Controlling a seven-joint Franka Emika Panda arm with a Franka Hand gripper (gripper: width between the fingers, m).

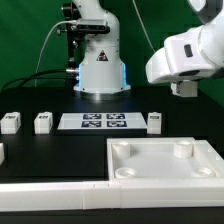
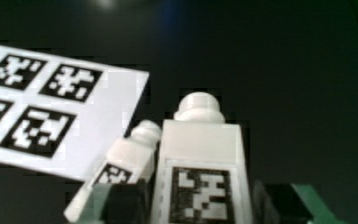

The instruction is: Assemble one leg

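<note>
In the wrist view a leg (image 2: 201, 140), a white squarish post with a round peg at its end and a black-and-white tag on its face, stands between my gripper's (image 2: 202, 202) two dark fingers (image 2: 286, 200), which press on its two sides. It looks large and close, lifted off the table. A second leg (image 2: 130, 156) lies on the black table beside it, next to the marker board (image 2: 43, 98). In the exterior view my gripper (image 1: 183, 90) hangs high at the right, above that loose leg (image 1: 153, 121); the held leg is hard to make out there.
The marker board (image 1: 104, 121) lies mid-table. Two more legs (image 1: 42, 122) (image 1: 10, 122) lie at the exterior view's left. The large white tray-like part (image 1: 160, 172) with round corner sockets fills the front right. The robot's base (image 1: 98, 70) stands behind.
</note>
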